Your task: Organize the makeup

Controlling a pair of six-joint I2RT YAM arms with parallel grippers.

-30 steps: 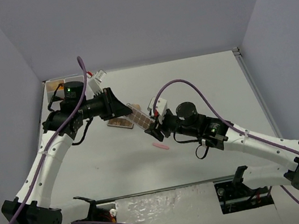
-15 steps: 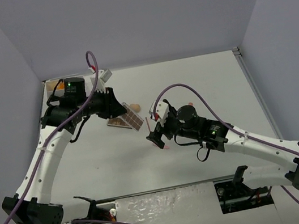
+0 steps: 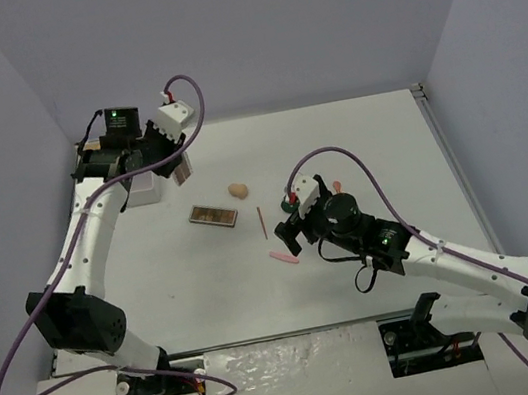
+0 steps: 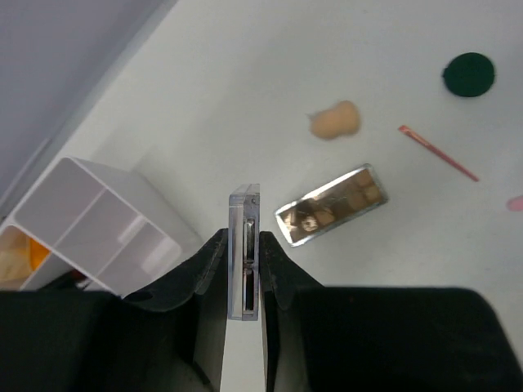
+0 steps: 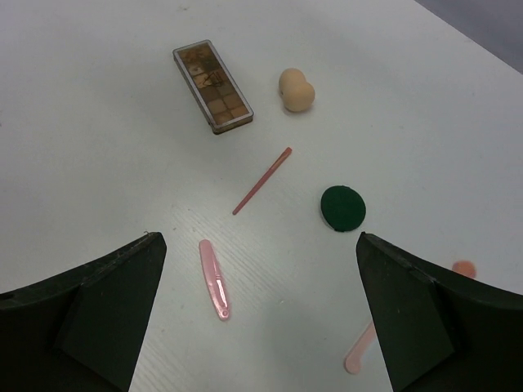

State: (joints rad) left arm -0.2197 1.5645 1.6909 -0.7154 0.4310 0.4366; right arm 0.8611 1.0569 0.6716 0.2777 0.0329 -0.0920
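My left gripper is shut on a brown eyeshadow palette, held edge-on above the table just right of the white compartment box. A second palette lies flat on the table, with the beige sponge behind it. A thin dark-red stick and a pink stick lie near my right gripper. That gripper is wide open and holds nothing, hovering over the pink stick. The dark-green compact lies just ahead of it.
The box stands at the back left by the wall; something orange shows in one compartment. A curved pink piece and a small pink spot lie to the right of the compact. Walls close the table's back and sides.
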